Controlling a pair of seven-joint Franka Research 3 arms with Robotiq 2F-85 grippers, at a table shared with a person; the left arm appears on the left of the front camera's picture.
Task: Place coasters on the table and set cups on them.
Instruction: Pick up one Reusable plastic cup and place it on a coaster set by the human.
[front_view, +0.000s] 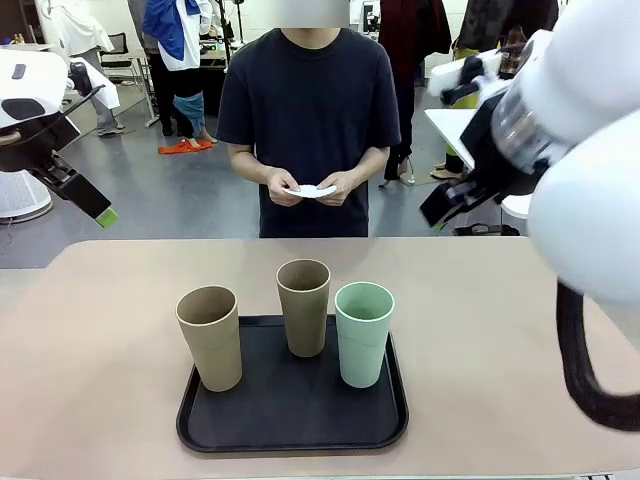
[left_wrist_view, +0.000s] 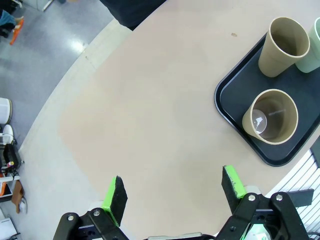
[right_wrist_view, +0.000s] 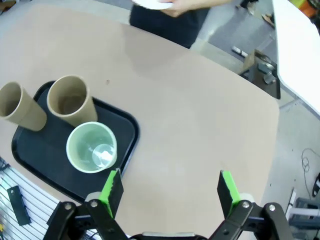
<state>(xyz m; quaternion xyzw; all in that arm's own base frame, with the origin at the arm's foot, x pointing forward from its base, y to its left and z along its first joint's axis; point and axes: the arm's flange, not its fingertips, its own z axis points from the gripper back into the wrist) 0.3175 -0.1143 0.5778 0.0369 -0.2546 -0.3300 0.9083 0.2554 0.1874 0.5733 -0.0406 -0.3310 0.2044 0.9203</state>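
Observation:
Three cups stand upright on a black tray (front_view: 290, 425) near the table's (front_view: 500, 330) front edge: a tan cup (front_view: 210, 338) at left, a tan cup (front_view: 303, 306) behind the middle, a mint green cup (front_view: 363, 333) at right. At the far side, a person's hands hold white coasters (front_view: 310, 190) above the floor beyond the table. My left gripper (front_view: 98, 208) hangs high at the far left, open and empty. My right gripper (front_view: 445, 207) hovers high at the right, also open and empty. The left wrist view has open fingers (left_wrist_view: 117, 197) over bare table (left_wrist_view: 150, 100). The right wrist view has the mint cup (right_wrist_view: 92, 147) beside its open fingers (right_wrist_view: 112, 187).
The tray (left_wrist_view: 235, 100) takes up the middle front of the table. Bare tabletop (right_wrist_view: 200, 115) lies to either side of it and between it and the person. A white table (right_wrist_view: 300, 45) stands off to the right, and other people stand farther back.

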